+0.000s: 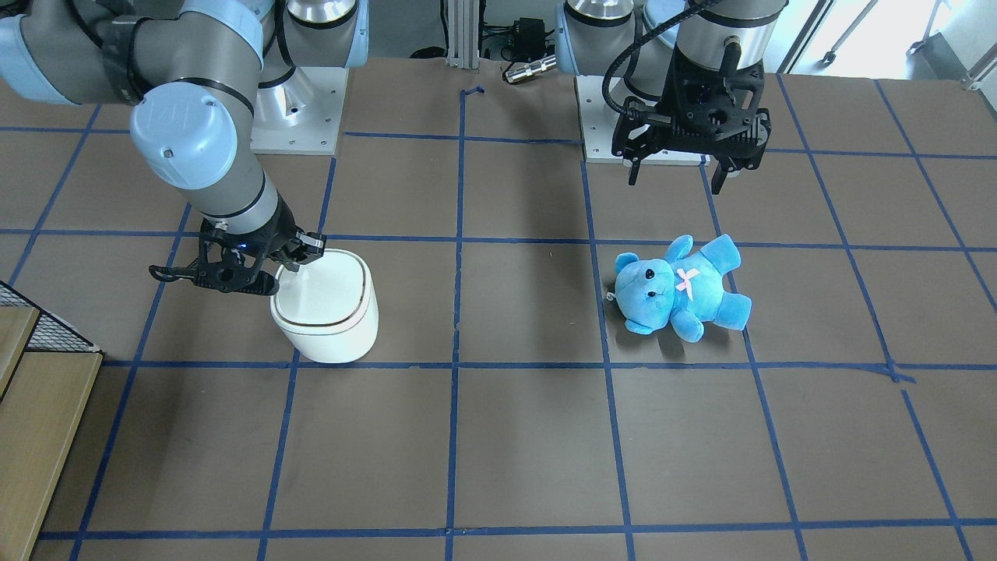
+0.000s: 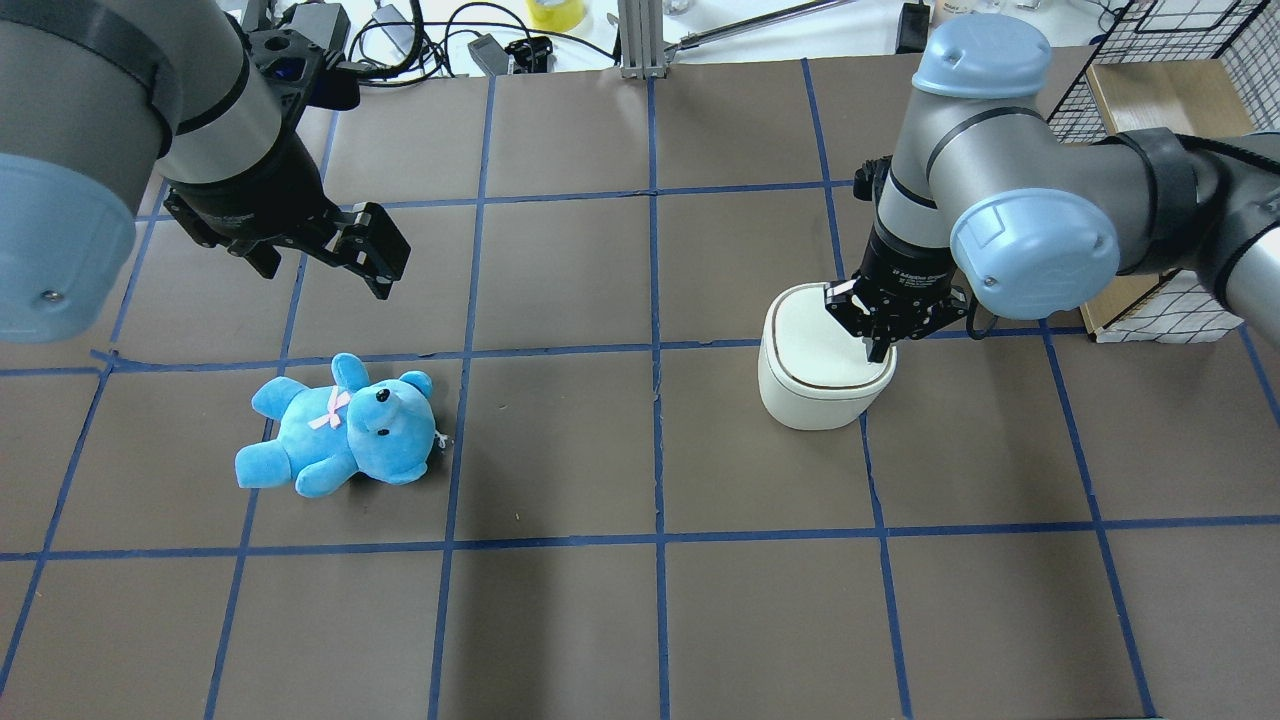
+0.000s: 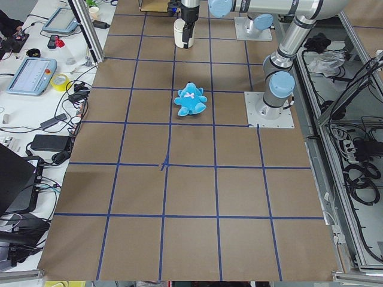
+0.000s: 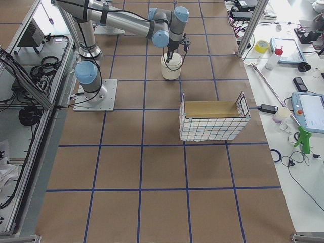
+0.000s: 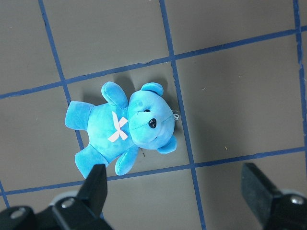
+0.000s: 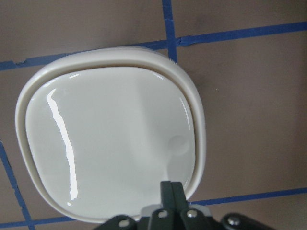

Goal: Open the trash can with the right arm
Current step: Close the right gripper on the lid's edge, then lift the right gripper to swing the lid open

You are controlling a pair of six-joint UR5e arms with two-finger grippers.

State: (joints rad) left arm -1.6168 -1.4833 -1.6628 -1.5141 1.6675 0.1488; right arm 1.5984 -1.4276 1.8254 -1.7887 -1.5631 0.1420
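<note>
Trash can (image 2: 815,400) stands right of centre in the overhead view, its lid (image 2: 812,342) apparently shut. Right gripper (image 2: 880,347), fingers pressed together and empty, bears straight down on the lid's right edge. Left gripper (image 2: 325,260), spread wide, hangs upper left, well apart.

Blue plush bear (image 5: 122,132) on taped table (image 5: 235,72)

Closed white trash can (image 1: 331,312) upright beneath right arm (image 1: 204,156)

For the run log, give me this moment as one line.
right gripper shut, tip at trash can lid edge | lid down | left gripper open, clear of bear
</note>
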